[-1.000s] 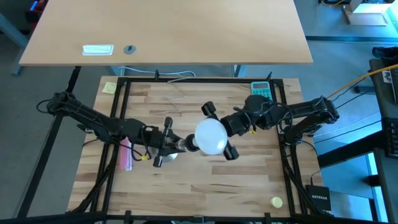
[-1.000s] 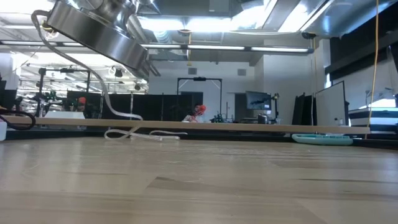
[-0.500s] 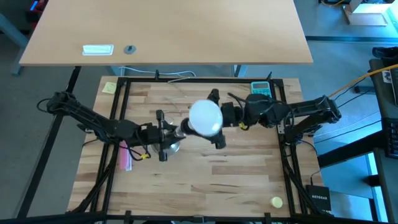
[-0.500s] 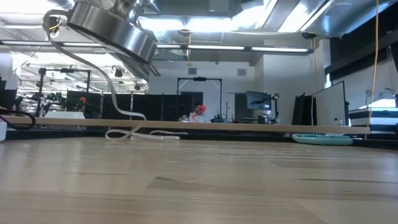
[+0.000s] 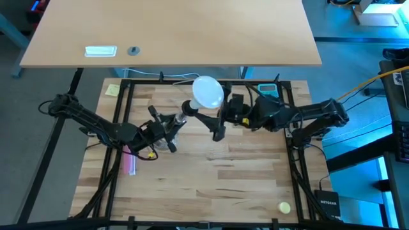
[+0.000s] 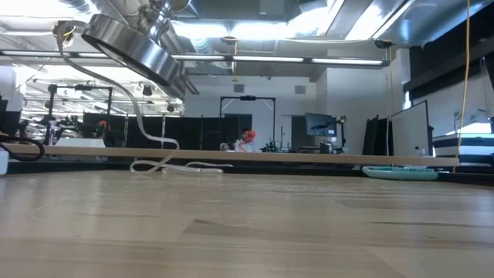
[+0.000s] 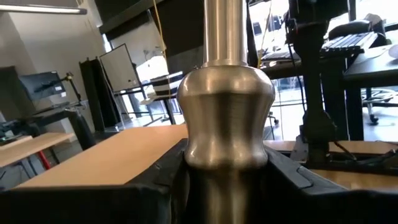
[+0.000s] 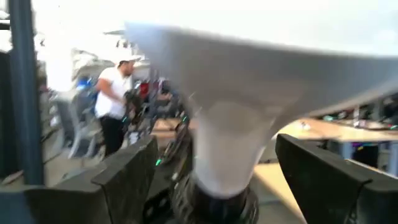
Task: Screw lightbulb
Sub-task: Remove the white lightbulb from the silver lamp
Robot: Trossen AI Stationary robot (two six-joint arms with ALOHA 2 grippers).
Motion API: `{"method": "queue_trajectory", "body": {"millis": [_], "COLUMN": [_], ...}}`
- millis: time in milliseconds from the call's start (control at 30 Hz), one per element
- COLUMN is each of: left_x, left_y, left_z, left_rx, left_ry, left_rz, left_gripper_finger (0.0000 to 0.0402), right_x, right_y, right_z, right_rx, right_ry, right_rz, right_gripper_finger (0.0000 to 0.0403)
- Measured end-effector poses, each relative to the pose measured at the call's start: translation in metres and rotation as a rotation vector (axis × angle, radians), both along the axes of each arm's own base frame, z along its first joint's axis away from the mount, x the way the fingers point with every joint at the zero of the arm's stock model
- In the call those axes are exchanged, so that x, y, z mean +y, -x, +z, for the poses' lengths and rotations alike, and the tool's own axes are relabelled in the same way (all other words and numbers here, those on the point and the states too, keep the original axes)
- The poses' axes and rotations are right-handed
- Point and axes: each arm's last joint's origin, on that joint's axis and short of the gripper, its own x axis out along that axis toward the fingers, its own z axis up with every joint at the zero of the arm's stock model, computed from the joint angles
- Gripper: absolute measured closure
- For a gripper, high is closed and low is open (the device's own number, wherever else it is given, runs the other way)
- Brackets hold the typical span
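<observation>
Lightbulb (image 5: pixel 208 92) held raised above the far middle of the bench (image 5: pixel 211 185), globe uppermost, neck seated in the silvery socket stand (image 7: pixel 226 118). Left tool (image 5: pixel 167 126) clamped on the stand's stem, fingers (image 7: pixel 155 180) pressed against both sides of the metal. Right tool (image 5: pixel 219 118) just beside the bulb's neck, fingers (image 8: pixel 127 174) spread apart on either side of the neck without touching it. Stand's round base (image 6: pixel 131 48) tilted, well clear of the bench surface. Person (image 8: pixel 115 99) visible in the room beyond.
</observation>
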Motion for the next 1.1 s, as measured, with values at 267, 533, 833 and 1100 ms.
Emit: {"method": "queue_trajectory", "body": {"millis": [267,533,833,1100], "left_x": [0.000,-0.003,-0.022,-0.023], "left_y": [0.000,0.001,0.003,-0.005], "left_z": [-0.001,-0.002,-0.009,-0.015], "left_rx": [0.008,0.023,0.084,0.085], "left_ry": [-0.001,-0.011,-0.067,0.050], "left_rz": [0.005,-0.003,-0.292,-0.737], "left_gripper_finger": [0.0274,0.0274,0.0274,0.0274], "right_x": [-0.002,0.000,0.016,0.026], "right_y": [-0.013,-0.015,-0.014,-0.009], "right_z": [0.001,-0.004,-0.009,-0.018], "right_rx": [-0.175,-0.130,-0.074,-0.019], "right_ry": [0.003,0.041,0.205,0.363], "right_rz": [-0.088,-0.076,0.365,0.830], "right_gripper_finger": [0.0081,0.0240,0.0244,0.0247]}}
